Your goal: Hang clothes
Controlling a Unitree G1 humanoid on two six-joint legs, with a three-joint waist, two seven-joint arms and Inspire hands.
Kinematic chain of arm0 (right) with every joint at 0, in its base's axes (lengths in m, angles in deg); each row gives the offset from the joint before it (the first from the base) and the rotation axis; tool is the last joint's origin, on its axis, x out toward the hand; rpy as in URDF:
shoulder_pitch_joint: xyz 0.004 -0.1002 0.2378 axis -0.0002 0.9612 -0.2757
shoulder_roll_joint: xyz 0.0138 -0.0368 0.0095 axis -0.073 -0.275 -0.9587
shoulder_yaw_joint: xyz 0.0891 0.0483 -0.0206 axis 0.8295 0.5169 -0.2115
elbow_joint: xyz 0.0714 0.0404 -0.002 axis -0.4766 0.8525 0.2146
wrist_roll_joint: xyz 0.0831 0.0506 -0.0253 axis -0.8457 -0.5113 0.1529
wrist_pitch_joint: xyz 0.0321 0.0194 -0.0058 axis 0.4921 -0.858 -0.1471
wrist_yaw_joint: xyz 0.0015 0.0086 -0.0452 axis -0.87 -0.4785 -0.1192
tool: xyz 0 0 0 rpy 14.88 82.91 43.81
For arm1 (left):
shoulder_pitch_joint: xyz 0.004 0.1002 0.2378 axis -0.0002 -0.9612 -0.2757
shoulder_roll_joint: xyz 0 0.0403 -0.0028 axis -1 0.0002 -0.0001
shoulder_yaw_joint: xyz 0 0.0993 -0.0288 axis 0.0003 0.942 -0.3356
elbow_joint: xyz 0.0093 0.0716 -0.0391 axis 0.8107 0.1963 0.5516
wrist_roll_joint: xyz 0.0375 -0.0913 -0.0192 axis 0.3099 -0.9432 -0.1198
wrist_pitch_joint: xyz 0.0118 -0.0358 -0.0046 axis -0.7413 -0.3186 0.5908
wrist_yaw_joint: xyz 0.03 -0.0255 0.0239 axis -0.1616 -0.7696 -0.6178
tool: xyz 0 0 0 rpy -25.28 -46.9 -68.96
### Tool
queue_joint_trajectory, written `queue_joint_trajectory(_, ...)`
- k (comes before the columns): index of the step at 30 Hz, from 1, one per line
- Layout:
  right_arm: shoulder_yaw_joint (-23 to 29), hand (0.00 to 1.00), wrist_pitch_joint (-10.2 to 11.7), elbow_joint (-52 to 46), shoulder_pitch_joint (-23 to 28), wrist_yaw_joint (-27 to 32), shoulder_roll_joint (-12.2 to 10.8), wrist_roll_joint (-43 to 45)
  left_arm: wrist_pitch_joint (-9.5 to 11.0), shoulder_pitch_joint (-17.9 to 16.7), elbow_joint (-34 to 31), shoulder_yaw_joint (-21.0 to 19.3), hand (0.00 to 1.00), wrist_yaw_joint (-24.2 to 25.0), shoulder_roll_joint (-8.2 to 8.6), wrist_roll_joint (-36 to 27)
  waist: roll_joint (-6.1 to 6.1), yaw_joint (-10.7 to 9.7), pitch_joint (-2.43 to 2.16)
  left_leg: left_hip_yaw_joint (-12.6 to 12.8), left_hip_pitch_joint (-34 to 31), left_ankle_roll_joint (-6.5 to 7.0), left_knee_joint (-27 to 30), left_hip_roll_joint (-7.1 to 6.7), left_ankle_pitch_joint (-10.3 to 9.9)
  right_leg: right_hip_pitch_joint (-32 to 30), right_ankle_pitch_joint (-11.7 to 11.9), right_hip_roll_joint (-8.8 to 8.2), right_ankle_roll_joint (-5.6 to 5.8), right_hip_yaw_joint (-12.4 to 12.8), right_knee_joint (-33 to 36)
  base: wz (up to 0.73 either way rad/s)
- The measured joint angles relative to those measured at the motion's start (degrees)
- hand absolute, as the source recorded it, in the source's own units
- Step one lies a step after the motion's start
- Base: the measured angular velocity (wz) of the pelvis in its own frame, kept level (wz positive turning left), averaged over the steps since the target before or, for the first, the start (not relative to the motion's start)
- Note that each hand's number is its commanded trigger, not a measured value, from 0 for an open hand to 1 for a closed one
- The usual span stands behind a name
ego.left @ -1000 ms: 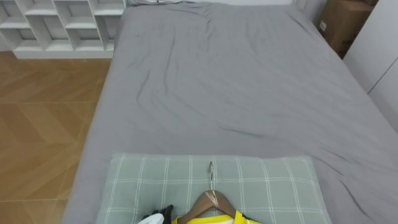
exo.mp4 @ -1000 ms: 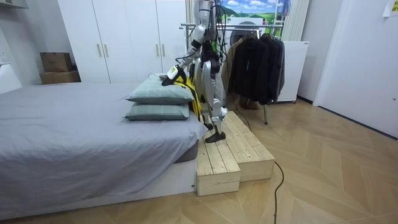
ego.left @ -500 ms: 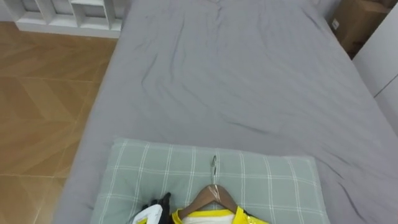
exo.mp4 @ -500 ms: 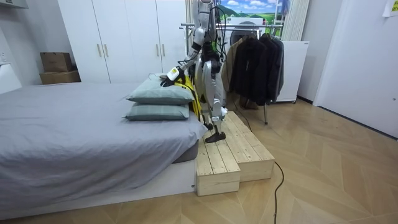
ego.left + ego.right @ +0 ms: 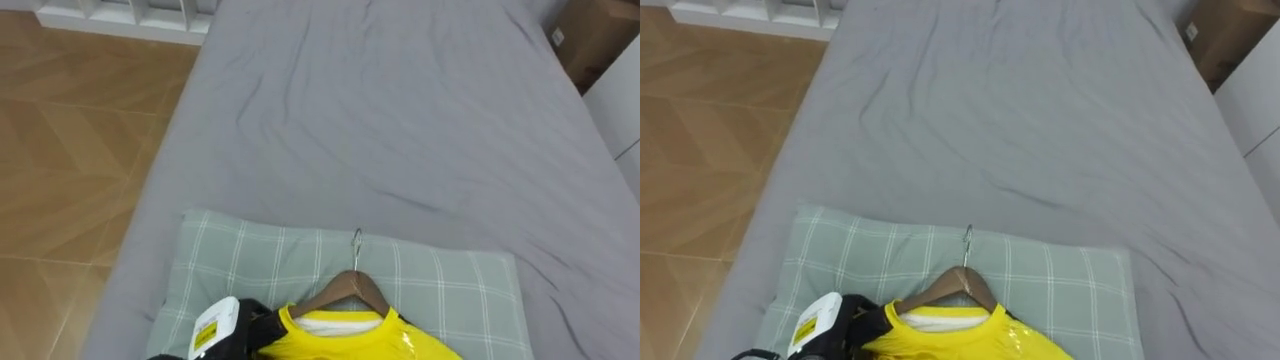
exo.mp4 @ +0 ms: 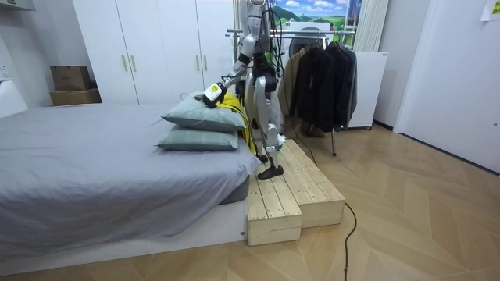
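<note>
A yellow shirt [image 5: 350, 340] hangs on a wooden hanger [image 5: 352, 285] that lies on a green checked pillow [image 5: 250, 270] at the head of the bed. The hanger's metal hook [image 5: 357, 245] points up the bed. My left hand [image 5: 222, 328] rests at the shirt's left shoulder, its dark fingers against the collar side and partly cut off by the lower edge. In the room view I stand on a wooden platform [image 6: 285, 195] by the bed's head, with my left hand [image 6: 211, 96] reaching over the top pillow [image 6: 205, 117].
The grey bed [image 5: 400, 130] stretches ahead, with wooden floor [image 5: 70, 150] on its left and a cardboard box [image 5: 600, 40] at the far right. Behind me stands a clothes rack [image 6: 320, 70] with dark garments, next to white wardrobes [image 6: 156, 47].
The eye view has tipped downward, so more of the shirt and hanger shows. My left hand has slid further into view, up against the shirt's left shoulder.
</note>
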Motion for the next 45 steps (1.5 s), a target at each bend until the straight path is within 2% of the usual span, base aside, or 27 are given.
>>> queue_joint_trajectory(4,-0.42,0.0,0.0,0.01,-0.01,-0.03,0.0,-0.06,-0.02,0.11,0.18,-0.08,1.0,0.01,-0.04,-1.05,0.17,0.0,0.12,-0.23,-0.16,-0.31,-0.03,0.26,-0.2,-0.11,0.15,-0.03,-0.24,-2.41,-0.03,0.0)
queue_joint_trajectory(9,-0.43,0.0,-0.01,0.01,-0.15,-0.12,0.0,-0.33,-0.03,0.42,0.85,-0.14,1.0,0.18,-0.04,-1.18,0.57,0.0,0.38,-0.65,-0.2,-0.46,-0.07,0.57,-0.29,-0.11,0.22,-0.17,-0.36,-3.51,-0.03,0.01)
queue_joint_trajectory(12,-0.43,0.0,-0.02,0.03,-0.21,-0.07,0.02,-0.25,-0.03,0.43,0.85,-0.05,1.0,0.27,-0.04,-2.14,0.72,-0.03,0.46,-0.81,-0.23,-0.46,0.0,0.6,-0.28,-0.1,0.27,-0.38,-0.46,-5.71,-0.03,0.0)
queue_joint_trajectory(20,-0.49,0.0,-0.02,0.59,-0.61,-0.01,0.02,-0.3,-0.06,0.47,0.89,-0.01,1.0,0.26,0.02,-2.19,0.96,-0.06,0.44,-0.81,-0.26,-0.46,0.05,0.47,-0.28,-0.09,0.34,-0.6,-0.59,-6.36,-0.03,0.0)
queue_joint_trajectory(27,-0.34,0.0,-0.01,1.24,-1.2,0.03,0.27,0.03,-0.12,0.42,1.05,-0.02,1.0,0.25,-0.06,-2.18,2.16,-0.54,0.4,-0.86,-0.31,-0.5,0.15,0.61,-0.26,-0.08,0.43,-0.57,-0.74,-7.21,-0.01,0.0)
queue_joint_trajectory(31,-0.37,0.0,0.16,1.23,-1.22,-0.15,0.23,-0.19,-0.09,0.13,0.95,-0.15,1.0,-0.13,-0.44,-2.16,2.38,-1.29,0.36,-0.9,-0.29,-0.56,0.33,0.65,-0.23,0.05,0.44,-0.55,-0.76,-7.24,-0.01,0.0)
queue_joint_trajectory(40,-0.34,0.0,1.32,1.55,-1.15,-0.25,0.24,-0.07,1.91,-0.72,-1.29,-0.15,1.0,-0.54,-1.25,-2.06,2.45,-1.67,0.34,-1.36,-0.62,-0.56,0.97,0.53,-0.23,0.2,0.5,-0.64,-0.85,-7.35,0.0,0.01)
queue_joint_trajectory(43,-0.32,0.0,2.24,1.55,-0.84,-0.22,0.47,-0.19,2.56,-2.34,-4.4,-0.06,1.0,-0.96,-1.76,-2.02,3.03,-1.9,0.33,-1.56,-0.63,-0.55,1.23,0.53,-0.23,0.42,0.54,-0.7,-0.92,-7.58,0.01,0.05)
queue_joint_trajectory(45,-0.32,0.0,2.54,1.55,-0.63,-0.25,0.94,-0.24,2.67,-3.77,-6.73,0.1,1.0,-1.05,-1.76,-2.03,3.93,-2.2,0.27,-2.07,-0.54,-0.56,1.31,0.46,-0.23,0.96,0.54,-0.81,-0.92,-8.11,0.0,0.11)
